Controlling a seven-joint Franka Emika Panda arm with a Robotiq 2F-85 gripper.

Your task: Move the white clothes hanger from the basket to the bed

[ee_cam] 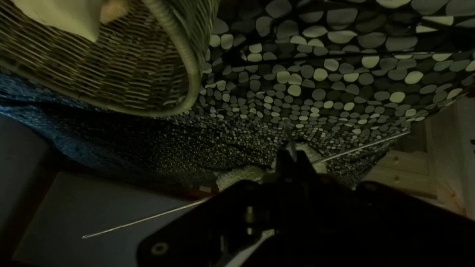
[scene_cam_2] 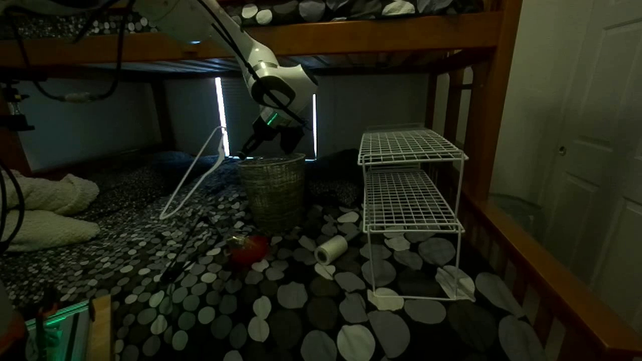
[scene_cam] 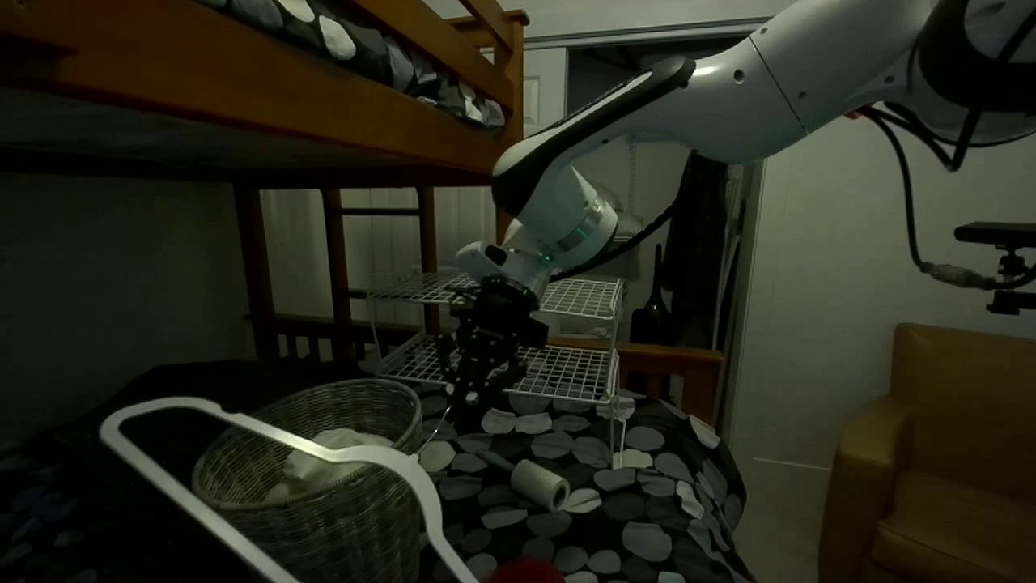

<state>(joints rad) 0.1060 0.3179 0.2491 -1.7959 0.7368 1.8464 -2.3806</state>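
The white clothes hanger [scene_cam: 368, 454] hangs tilted in the air beside the basket; it also shows in an exterior view [scene_cam_2: 201, 179]. My gripper [scene_cam: 465, 402] is shut on its thin hook. In the wrist view the fingertips [ee_cam: 293, 156] pinch the hook, and the hanger [ee_cam: 362, 147] shows edge-on as a thin line. The wicker basket [scene_cam_2: 273, 195] stands on the bed, with a white cloth [scene_cam: 344, 438] inside; its rim [ee_cam: 191, 74] is upper left in the wrist view. The bed's dotted cover [scene_cam_2: 301, 321] lies below. The gripper is close above the basket's rim in an exterior view [scene_cam_2: 244, 154].
A white wire rack [scene_cam_2: 411, 145] stands on the bed beside the basket. A white roll [scene_cam_2: 331, 249] and a red object [scene_cam_2: 249, 249] lie in front of the basket. The upper bunk's wooden rail [scene_cam_2: 351, 37] passes overhead. Cream fleece [scene_cam_2: 50, 215] lies at one side.
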